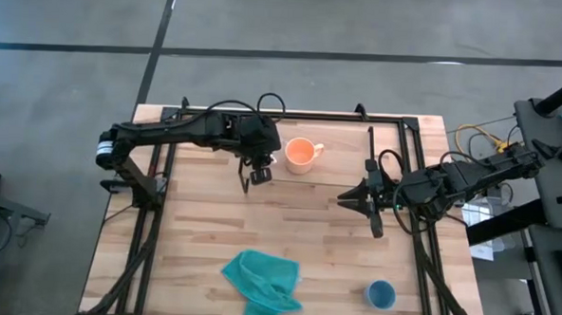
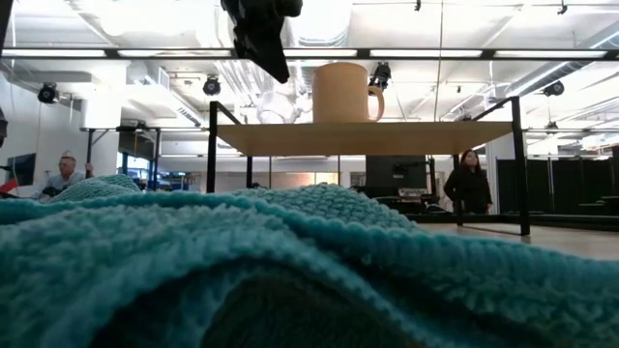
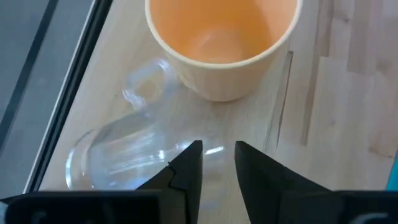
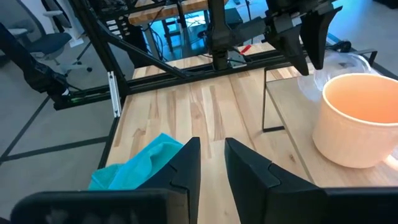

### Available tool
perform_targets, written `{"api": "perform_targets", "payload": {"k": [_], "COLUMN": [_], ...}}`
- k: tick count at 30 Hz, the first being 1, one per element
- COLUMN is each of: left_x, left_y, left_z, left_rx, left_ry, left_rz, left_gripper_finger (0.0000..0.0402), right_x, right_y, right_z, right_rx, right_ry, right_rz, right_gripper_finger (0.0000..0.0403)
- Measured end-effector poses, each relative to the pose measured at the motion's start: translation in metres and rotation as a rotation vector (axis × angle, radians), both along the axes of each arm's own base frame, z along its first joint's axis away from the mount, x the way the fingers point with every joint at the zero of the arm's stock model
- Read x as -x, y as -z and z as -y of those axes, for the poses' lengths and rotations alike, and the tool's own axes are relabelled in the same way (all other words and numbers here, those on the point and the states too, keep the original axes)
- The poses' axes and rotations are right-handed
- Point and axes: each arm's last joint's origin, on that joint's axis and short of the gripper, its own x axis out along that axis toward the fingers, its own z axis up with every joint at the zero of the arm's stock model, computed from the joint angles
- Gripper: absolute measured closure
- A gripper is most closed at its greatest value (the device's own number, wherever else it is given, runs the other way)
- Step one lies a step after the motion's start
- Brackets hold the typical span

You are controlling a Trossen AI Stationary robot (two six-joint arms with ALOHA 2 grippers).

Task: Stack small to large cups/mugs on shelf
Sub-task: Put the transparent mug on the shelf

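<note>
The orange mug (image 1: 300,155) stands upright on the shelf (image 2: 368,137), also seen as the orange mug (image 3: 221,37) in the left wrist view. The clear glass cup (image 3: 127,146) lies on its side on the shelf board, right beside the mug. My left gripper (image 3: 217,158) hovers just above the glass, its fingers a narrow gap apart. My right gripper (image 1: 344,196) waits over the table to the right of the shelf, shut, pointing left across the table. The blue cup (image 1: 380,295) stands near the table's near right corner. My left gripper comes down from above over the side wall of the lying glass cup (image 3: 155,155). Whether its fingertips touch the glass, I cannot tell.
A crumpled teal cloth (image 1: 261,285) lies at the table's near edge and fills the low view's foreground (image 2: 290,271). Black frame rails (image 1: 150,218) run along both sides of the table. People stand in the room beyond the table.
</note>
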Motion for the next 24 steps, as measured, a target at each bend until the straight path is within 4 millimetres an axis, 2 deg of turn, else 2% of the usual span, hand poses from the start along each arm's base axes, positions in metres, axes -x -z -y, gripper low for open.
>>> {"api": "perform_targets", "payload": {"k": [17, 24], "left_x": [0.0017, 0.0016], "left_y": [0.0006, 0.0000], "left_z": [-0.0038, -0.0038], "left_rx": [-0.004, -0.004], "left_ry": [-0.014, -0.014], "left_rz": [-0.004, -0.001], "left_gripper_finger": [0.0320, 0.0320], "right_x": [0.0000, -0.0001], "right_y": [0.0000, -0.0002], "right_z": [0.0000, 0.0000], "right_rx": [0.000, -0.062], "right_ry": [0.000, 0.023], "right_rz": [0.000, -0.001], "right_gripper_finger": [0.0339, 0.0337]}}
